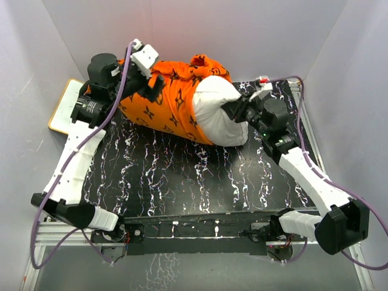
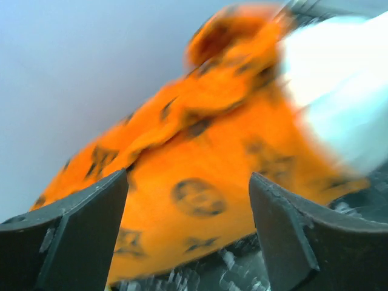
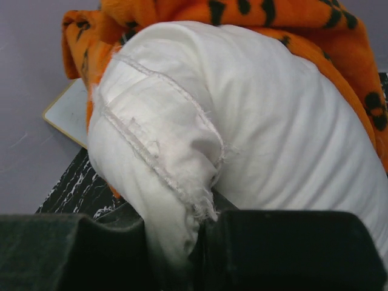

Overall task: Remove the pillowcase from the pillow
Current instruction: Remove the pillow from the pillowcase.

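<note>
The black marbled desk (image 1: 182, 182) carries the bundle across its far half, the long axis running left to right with a slight slant toward the near right. The pillowcase (image 1: 163, 106) covers the left and middle of it, bunched in folds at the far side, while the pillow (image 1: 218, 112) bulges bare out of the cover's mouth at the right end. So the cover has to slide leftward along that axis, away from the exposed end. The right gripper (image 3: 182, 224) is the nearer to the pillow and is clamped on its white seamed corner, anchoring it. The left gripper (image 2: 188, 182) hangs at the pillowcase's upper left, jaws apart with no cloth between them, the orange fabric lying just ahead of the fingertips and needing a fresh pinch.
</note>
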Tool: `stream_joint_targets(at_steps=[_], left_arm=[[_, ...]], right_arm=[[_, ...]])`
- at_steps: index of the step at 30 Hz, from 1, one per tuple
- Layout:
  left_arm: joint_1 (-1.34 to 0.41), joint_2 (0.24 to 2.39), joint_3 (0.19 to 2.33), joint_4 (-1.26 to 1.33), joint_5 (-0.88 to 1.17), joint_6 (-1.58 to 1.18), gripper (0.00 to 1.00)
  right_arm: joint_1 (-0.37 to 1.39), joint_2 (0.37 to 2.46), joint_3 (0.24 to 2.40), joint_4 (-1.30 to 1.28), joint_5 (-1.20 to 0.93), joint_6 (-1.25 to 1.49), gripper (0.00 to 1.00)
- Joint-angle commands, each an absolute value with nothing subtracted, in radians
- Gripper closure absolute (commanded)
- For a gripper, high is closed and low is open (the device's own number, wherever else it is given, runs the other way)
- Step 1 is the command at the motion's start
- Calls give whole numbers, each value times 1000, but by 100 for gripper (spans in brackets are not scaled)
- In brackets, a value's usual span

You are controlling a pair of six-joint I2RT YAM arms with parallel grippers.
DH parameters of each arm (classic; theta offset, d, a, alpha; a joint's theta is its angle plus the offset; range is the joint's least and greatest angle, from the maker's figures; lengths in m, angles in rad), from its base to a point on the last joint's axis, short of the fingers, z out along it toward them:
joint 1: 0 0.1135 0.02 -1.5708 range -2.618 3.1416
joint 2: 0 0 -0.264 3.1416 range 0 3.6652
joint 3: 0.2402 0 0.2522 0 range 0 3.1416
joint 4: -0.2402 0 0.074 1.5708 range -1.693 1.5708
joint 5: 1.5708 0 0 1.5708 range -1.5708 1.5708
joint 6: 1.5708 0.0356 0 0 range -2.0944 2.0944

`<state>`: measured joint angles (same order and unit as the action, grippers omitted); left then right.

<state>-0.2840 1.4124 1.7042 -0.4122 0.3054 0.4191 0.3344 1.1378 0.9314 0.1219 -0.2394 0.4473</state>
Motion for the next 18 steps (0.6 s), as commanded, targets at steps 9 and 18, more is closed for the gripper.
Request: stream_joint_targets(at_steps=[9,18], left_arm=[[-685,1496,2052,-776,400,665,3],[-685,1473,1947,-718,332,781,3]], right_arm=[[601,1287,1579,138,-251,273,92],[618,1253,1652,137,-334,304,92]])
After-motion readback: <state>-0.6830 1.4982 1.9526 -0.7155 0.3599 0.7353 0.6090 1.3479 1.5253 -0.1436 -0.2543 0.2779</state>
